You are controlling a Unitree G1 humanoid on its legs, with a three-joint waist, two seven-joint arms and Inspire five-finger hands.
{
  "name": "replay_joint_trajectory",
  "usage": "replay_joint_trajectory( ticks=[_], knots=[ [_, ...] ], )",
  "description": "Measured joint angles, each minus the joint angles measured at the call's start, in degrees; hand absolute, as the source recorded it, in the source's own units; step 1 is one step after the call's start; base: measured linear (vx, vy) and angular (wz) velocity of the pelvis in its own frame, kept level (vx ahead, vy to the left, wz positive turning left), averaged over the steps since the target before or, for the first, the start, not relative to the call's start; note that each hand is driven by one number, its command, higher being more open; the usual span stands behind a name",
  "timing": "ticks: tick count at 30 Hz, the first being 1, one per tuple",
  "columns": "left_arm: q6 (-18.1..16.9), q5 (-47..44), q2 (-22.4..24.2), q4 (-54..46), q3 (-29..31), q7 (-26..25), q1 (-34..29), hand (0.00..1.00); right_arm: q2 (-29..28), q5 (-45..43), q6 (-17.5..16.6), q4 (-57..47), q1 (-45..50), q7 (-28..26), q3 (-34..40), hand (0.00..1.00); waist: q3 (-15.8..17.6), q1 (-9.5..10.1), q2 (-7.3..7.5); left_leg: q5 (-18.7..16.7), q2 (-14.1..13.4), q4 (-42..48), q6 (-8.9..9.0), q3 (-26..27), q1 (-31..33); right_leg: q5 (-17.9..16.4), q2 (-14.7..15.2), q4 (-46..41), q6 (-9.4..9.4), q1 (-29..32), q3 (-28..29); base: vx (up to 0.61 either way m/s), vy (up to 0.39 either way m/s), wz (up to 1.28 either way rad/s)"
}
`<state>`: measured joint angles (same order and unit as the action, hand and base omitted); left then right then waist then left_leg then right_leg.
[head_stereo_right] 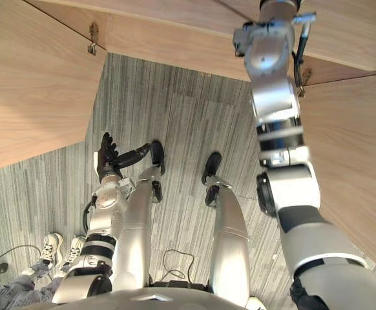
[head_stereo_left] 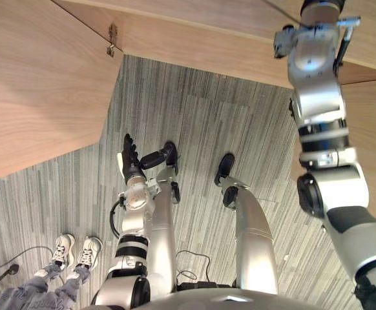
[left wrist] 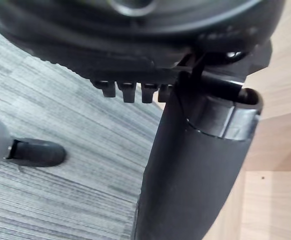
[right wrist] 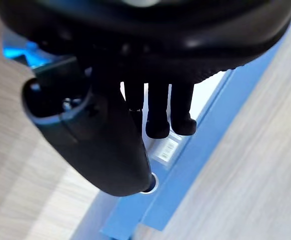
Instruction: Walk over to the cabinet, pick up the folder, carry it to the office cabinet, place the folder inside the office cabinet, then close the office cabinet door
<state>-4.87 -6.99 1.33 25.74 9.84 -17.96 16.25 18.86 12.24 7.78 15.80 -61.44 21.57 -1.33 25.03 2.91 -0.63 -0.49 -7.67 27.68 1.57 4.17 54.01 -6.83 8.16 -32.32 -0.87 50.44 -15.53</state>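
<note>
Folder (right wrist: 205, 155) — blue, flat, with a white label. Judged light, stiff and rather slick, so best pinched across a free edge. It lies against the wooden cabinet (right wrist: 255, 165), just past the fingertips of the right robot hand (right wrist: 158, 110).
Right robot hand — fingers extended, thumb apart, nothing held.
Left robot hand (head_stereo_left: 131, 160) hangs low, relaxed open and empty.

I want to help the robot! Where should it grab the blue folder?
Probably by the narrow spine of the blue folder, the edge with the white label and round finger hole. It faces the right hand, whose fingers hover over it, so coming straight on, fingers one side, thumb the other, looks best.
</note>
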Motion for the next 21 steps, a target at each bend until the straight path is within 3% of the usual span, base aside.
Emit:
replay_joint_trajectory(
  ticks=[6, 10, 16, 18, 21],
  knots=[
    [0.8, 1.2, -0.8, 0.0, 0.0, 1.7, -1.0, 1.00, -0.5, -0.1, -4.9, -18.3, 20.6, -0.1, -4.8, 0.00, -0.1, -0.56, -0.04, -3.4, -0.2, 2.5, 0.22, 1.1, -5.1, -1.9, 0.3, -1.0, 0.48, -5.5, 0.7, -0.01, 0.010, -0.07],
    [1.6, 3.1, -0.7, 0.6, 0.0, 3.0, -4.0, 1.00, -4.3, -0.1, -9.3, -24.1, 33.8, -4.1, -11.9, 0.00, -1.0, -0.68, 0.00, -3.9, -0.1, 1.0, 0.13, 1.8, -11.4, -2.8, 0.3, 0.2, 0.92, -11.3, 1.0, 0.07, -0.032, -0.02],
    [1.8, 3.5, -0.8, 6.3, -2.1, 4.2, -8.0, 1.00, -10.7, 0.4, -12.2, -24.0, 50.8, -11.3, -18.7, 0.00, -5.6, -0.68, 0.77, -3.7, 0.4, -4.8, 0.48, 2.6, -20.9, -2.7, -0.4, 6.1, 1.34, -20.3, 0.8, 0.14, -0.025, 0.00],
    [1.8, 5.6, -1.2, 12.0, -3.7, 4.7, -10.1, 1.00, -12.8, 1.9, -14.1, -18.4, 57.4, -13.2, -19.1, 0.00, -9.4, -1.35, 1.26, -3.0, 0.9, -9.4, 0.73, 3.2, -26.0, -1.8, -0.9, 10.6, 2.28, -24.9, 1.4, 0.18, -0.004, -0.13],
    [2.2, 7.3, -1.7, 17.8, -5.1, 5.7, -11.1, 1.00, -14.0, 3.9, -14.2, -8.2, 60.9, -14.8, -17.3, 0.00, -11.9, -2.28, 1.34, -1.8, 1.0, -14.7, 0.89, 4.1, -32.1, 1.3, -2.3, 18.6, 2.80, -31.7, 1.7, 0.22, 0.026, -0.16]
  ],
)
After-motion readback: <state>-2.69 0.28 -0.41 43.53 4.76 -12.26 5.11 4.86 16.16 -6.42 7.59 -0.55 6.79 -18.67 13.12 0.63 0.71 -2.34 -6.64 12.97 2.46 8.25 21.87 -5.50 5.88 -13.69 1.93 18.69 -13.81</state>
